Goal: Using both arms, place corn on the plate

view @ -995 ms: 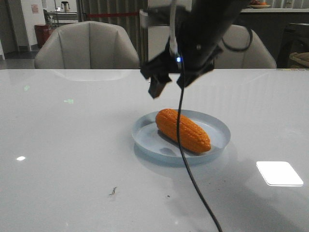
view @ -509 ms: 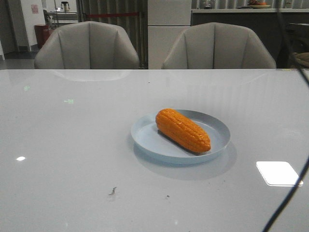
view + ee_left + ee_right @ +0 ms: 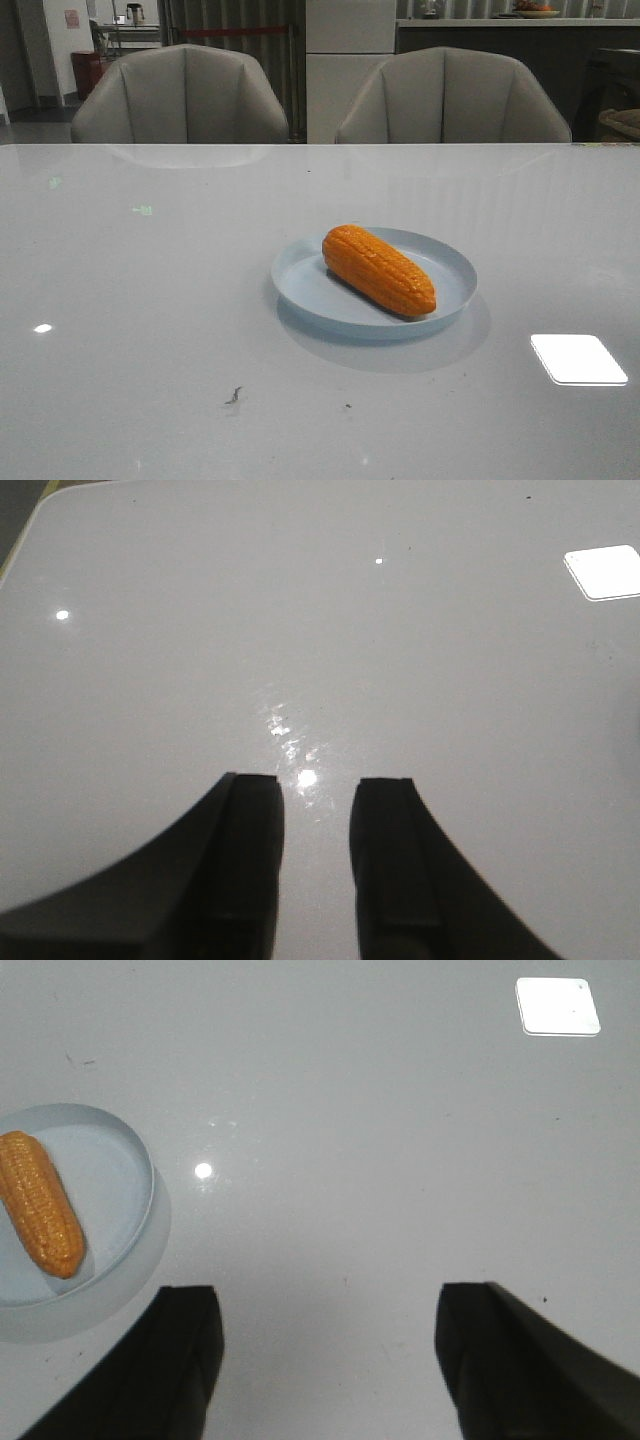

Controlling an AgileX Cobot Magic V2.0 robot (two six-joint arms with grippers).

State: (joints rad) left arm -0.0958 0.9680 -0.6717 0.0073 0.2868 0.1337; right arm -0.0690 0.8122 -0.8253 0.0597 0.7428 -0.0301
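While the corn lies on its side inside the plate, neither arm shows in the front view, and only the wrist cameras catch the two grippers. That pale blue plate sits on the glossy grey desk, a little right of the middle, and the cob runs slantwise across it, its blunt end toward the far left rim and its tapered end toward the near right rim, resting on the plate's floor with bare blue showing on both sides. From the right wrist view the same corn and plate appear off to one side of the right gripper, well apart from it; its jaws stand wide apart with nothing between them but bare desk. The left gripper hangs over a plain stretch of desk too, and its jaws are parted by a narrow gap (far narrower than the right pair's), holding nothing. A bright square reflection lies on the desk near the right edge, and a small dark smudge marks the surface nearer the front. Two pale upholstered chairs stand side by side behind the far edge.
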